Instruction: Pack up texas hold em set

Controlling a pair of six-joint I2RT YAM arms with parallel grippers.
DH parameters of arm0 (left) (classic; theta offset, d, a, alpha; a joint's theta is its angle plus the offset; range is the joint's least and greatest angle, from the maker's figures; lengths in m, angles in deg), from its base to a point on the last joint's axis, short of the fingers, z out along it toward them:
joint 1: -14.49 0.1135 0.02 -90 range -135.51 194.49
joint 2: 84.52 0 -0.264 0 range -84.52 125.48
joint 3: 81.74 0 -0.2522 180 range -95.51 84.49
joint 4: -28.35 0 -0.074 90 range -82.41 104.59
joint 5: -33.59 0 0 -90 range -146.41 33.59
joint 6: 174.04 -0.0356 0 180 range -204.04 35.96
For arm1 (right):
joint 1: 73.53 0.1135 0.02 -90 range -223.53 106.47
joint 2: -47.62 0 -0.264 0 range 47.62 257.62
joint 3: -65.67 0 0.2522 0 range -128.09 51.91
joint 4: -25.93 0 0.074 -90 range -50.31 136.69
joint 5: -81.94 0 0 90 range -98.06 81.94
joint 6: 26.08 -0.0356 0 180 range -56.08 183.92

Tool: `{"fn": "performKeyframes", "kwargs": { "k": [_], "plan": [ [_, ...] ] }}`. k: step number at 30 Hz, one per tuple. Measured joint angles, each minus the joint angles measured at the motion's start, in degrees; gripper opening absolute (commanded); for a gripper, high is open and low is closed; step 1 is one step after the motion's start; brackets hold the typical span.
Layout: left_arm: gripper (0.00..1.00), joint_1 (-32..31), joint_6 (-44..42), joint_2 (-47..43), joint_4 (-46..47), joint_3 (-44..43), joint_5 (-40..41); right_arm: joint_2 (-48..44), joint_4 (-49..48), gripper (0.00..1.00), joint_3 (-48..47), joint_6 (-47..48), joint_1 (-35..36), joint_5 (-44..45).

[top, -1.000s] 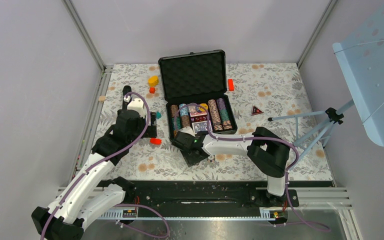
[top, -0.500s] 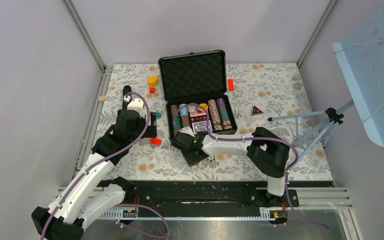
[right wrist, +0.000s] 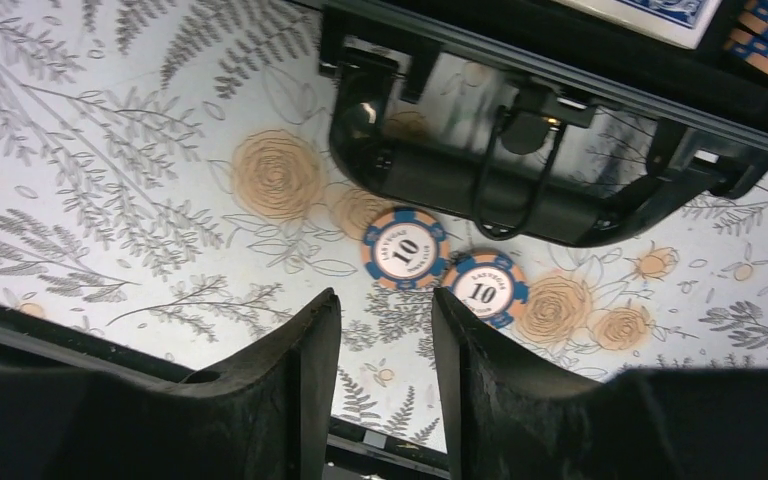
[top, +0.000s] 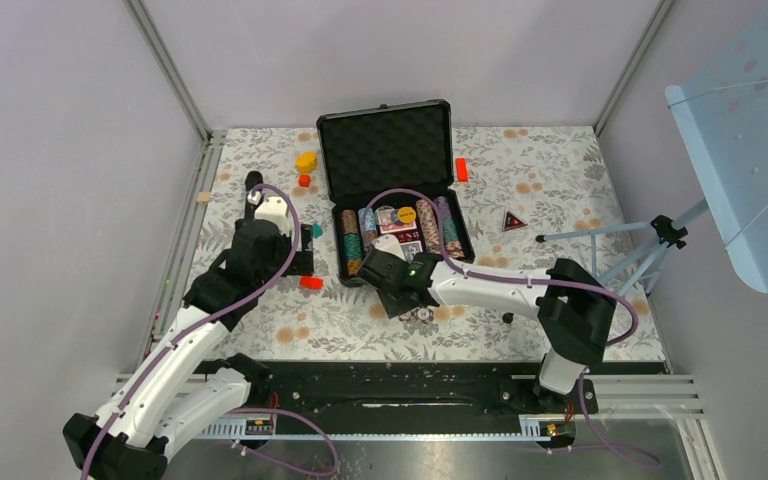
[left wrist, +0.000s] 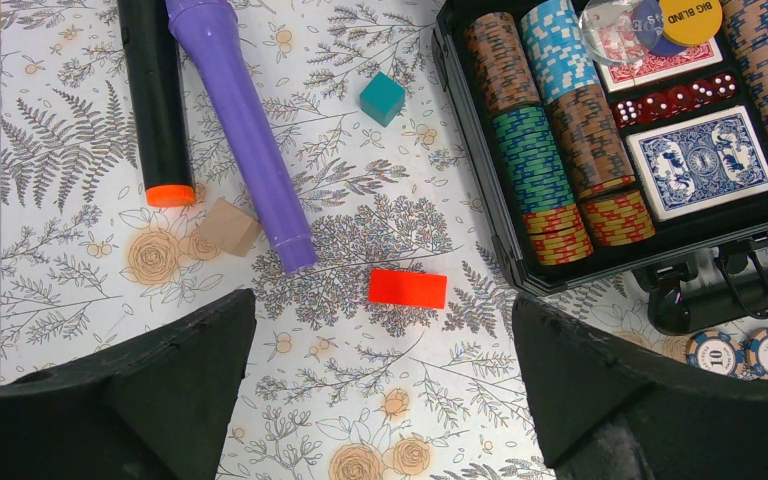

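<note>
- Top external: the case (top: 385, 150) lies open on the tabletop (top: 560, 180), its long axis left-right, the lid far and the handle (right wrist: 480, 190) pointing at the arms.
- Two loose chips (right wrist: 406, 249) lie beside the handle, just beyond the right claw (right wrist: 385, 297).
- Right claw: narrowly parted, empty.
- Left claw (left wrist: 380, 300), left of the case: spread wide, empty.

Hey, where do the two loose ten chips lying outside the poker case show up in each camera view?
Top external: the two loose chips are tiny, near the picture's middle, just in front of the black case.
Left wrist: bottom right corner, below the case handle.
Right wrist: centre, between the handle and the right gripper.
Shared landmark: the black case.
</note>
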Motion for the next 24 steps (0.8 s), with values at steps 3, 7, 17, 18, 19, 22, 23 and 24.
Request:
{"fn": "performKeyframes", "kwargs": {
  "k": [3, 7, 17, 18, 19, 22, 23, 24],
  "plan": [
    [0.99, 0.0, 0.0, 0.0, 0.0, 0.0, 0.0, -0.46, -0.02, 0.53, 1.29, 0.13, -0.87, 0.11],
    [0.99, 0.0, 0.0, 0.0, 0.0, 0.0, 0.0, 0.02, -0.2, 0.58, 2.29, 0.59, -0.98, -0.46],
    [0.99, 0.0, 0.0, 0.0, 0.0, 0.0, 0.0, 3.06, -2.54, 0.62, 2.43, 3.48, -1.84, -1.29],
    [0.99, 0.0, 0.0, 0.0, 0.0, 0.0, 0.0, 3.17, -2.91, 0.62, 2.54, 3.78, -2.19, -1.53],
    [0.99, 0.0, 0.0, 0.0, 0.0, 0.0, 0.0, 3.21, -3.23, 0.62, 2.69, 4.04, -2.49, -1.77],
    [0.99, 0.0, 0.0, 0.0, 0.0, 0.0, 0.0, 3.32, -4.22, 0.63, 3.3, 5.11, -3.28, -2.64],
    [0.99, 0.0, 0.0, 0.0, 0.02, 0.0, 0.0, 3.45, -4.33, 0.63, 3.41, 5.46, -3.39, -3.08],
    [0.99, 0.0, 0.0, 0.0, 0.0, 0.0, 0.0, 3.67, -4.5, 0.63, 3.5, 5.9, -3.45, -3.63]
  ]
}}
